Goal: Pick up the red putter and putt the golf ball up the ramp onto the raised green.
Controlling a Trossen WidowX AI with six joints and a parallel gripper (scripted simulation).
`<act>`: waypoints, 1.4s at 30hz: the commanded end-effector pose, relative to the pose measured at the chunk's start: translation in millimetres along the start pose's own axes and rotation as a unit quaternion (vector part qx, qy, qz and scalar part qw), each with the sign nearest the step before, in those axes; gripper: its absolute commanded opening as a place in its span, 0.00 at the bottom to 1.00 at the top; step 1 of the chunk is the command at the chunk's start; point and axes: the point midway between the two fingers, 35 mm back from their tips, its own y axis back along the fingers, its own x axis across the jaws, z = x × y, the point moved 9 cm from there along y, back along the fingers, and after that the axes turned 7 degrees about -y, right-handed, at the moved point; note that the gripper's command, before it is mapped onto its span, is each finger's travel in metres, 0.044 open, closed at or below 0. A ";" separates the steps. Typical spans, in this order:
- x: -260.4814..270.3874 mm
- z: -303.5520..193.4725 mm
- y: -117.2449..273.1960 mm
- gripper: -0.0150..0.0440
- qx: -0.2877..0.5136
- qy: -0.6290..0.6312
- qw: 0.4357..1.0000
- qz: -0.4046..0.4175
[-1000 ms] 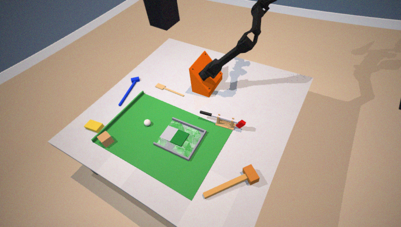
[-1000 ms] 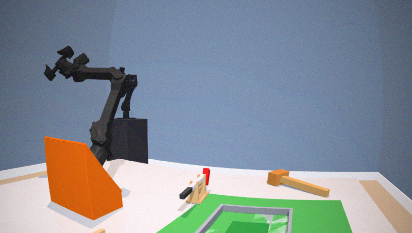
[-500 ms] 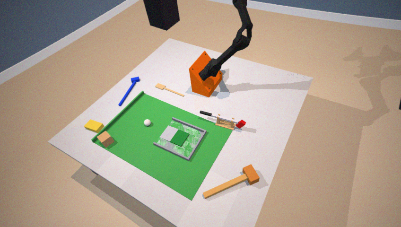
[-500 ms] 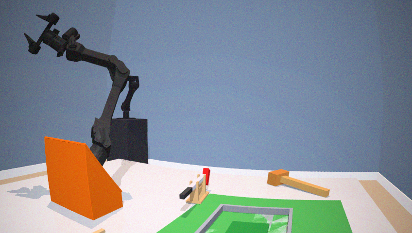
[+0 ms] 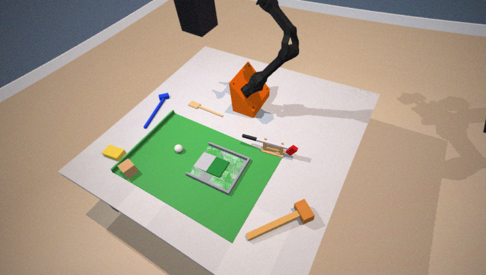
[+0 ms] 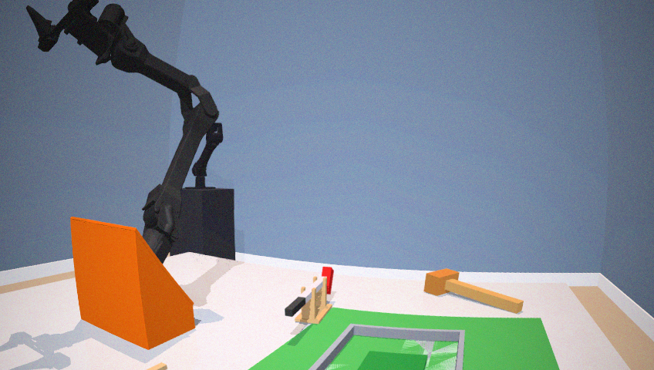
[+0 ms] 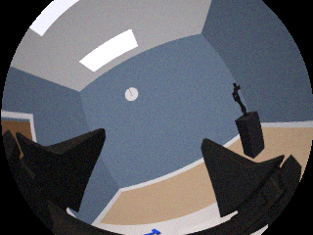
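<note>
1 white table, blue walls

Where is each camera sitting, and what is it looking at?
Top: high above, looking down at the white table, green mat, golf ball and red putter; the arm shows, but not its gripper.
Exterior: low at the table's edge, looking across at the orange wedge; the whole arm shows, with the open gripper raised high.
Wrist: on the gripper, aimed up at wall and ceiling; both fingers show, nothing between them.
Shared: top and exterior both show the putter, the wedge and the wooden mallet.
</note>
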 end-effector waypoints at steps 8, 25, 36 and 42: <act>87.1 -112.1 -14.4 1.00 0.190 0.210 0.950 0.132; 186.7 -305.7 58.1 1.00 0.376 0.510 0.631 0.447; 199.2 -410.2 164.8 1.00 0.389 0.571 0.298 0.659; 183.7 -450.4 234.8 1.00 0.362 0.538 0.099 0.755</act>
